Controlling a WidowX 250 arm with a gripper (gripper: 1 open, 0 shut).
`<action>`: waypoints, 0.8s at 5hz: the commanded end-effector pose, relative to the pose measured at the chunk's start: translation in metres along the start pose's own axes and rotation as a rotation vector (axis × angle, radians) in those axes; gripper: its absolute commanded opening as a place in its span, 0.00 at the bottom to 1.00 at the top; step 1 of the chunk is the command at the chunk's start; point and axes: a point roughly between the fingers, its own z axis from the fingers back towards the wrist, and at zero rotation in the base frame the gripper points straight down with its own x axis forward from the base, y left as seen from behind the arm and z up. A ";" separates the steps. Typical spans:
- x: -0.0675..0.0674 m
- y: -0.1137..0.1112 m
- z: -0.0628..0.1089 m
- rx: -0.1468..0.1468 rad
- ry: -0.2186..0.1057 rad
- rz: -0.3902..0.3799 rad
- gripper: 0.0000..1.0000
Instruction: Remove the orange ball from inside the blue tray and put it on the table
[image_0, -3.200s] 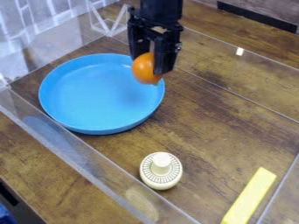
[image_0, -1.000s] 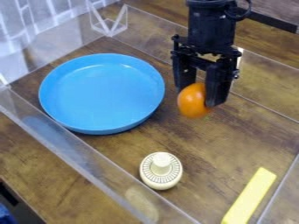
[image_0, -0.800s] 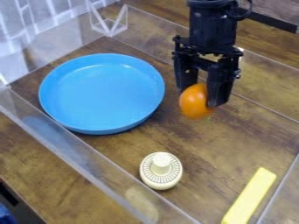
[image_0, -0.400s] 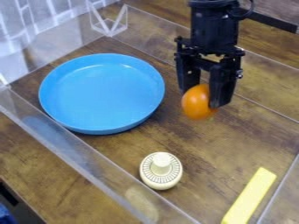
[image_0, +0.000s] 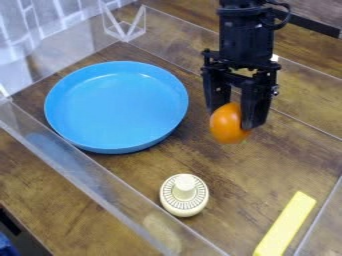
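Since three seconds ago, we see the ball (image_0: 227, 125) carried out of the tray (image_0: 83, 128) and lowered beside it; in the last second it has sunk only slightly. Our claw (image_0: 239, 112) is clamped on the ball, black fingers (image_0: 257, 100) on either side, pointing steeply down over the desk (image_0: 287, 150), right of the tray's rim. Whether the ball touches the wood we cannot tell. One tray, lying empty. One cream ribbed knob (image_0: 185, 194) sits nearer the camera, well apart from the ball. One yellow bar (image_0: 286, 226) lies at the lower right. Clear walls (image_0: 80, 180) edge the desk. Nothing blocks the space below the ball.
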 end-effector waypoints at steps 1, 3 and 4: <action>0.006 -0.012 0.013 0.000 -0.040 -0.033 0.00; 0.011 -0.019 0.009 -0.024 -0.041 -0.042 0.00; 0.013 -0.022 0.006 -0.033 -0.039 -0.047 0.00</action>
